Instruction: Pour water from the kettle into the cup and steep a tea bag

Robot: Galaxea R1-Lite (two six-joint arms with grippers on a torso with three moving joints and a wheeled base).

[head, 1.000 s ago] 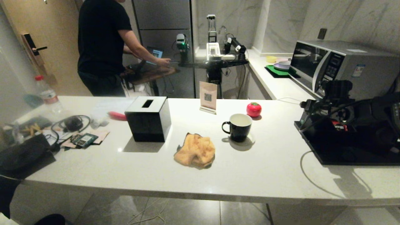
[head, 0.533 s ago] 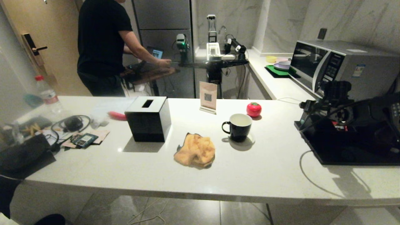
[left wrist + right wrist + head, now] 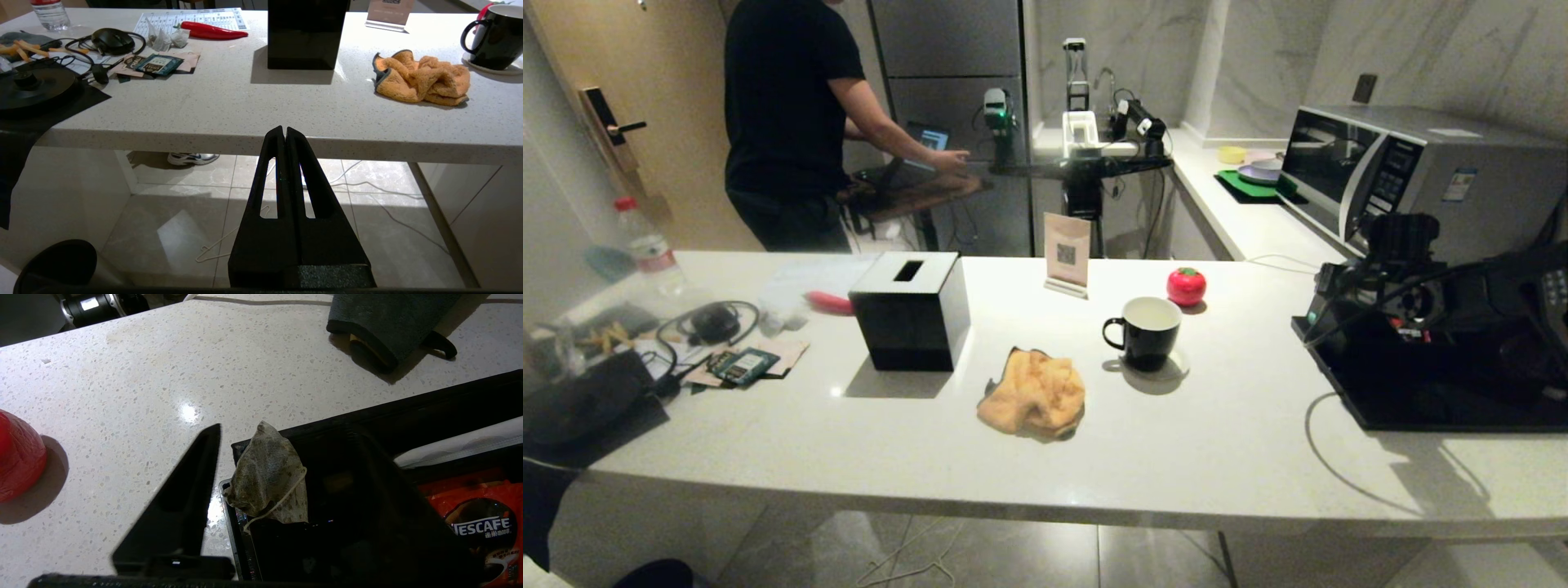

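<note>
While the right tool (image 3: 282, 465) hangs over the low black box (image 3: 1421, 392) at the counter's (image 3: 1176, 457) right end, its jaws stand apart on either side of a tea bag (image 3: 269, 477), which leans upright against the box's rim; whether they touch the bag I cannot tell. A red Nescafe sachet (image 3: 482, 514) lies in a neighbouring compartment. The left tool (image 3: 284, 141) is closed and empty, parked above counter height, just out past the near edge. The cup (image 3: 1145, 331) stands on a coaster toward the middle of the counter, handle toward the left end, with a red tomato-shaped object (image 3: 1186, 286) just behind it and an orange cloth (image 3: 1033, 394) nearer the front edge. The kettle is not identifiable in any view. A person (image 3: 792, 122) stands beyond the counter's far edge.
</note>
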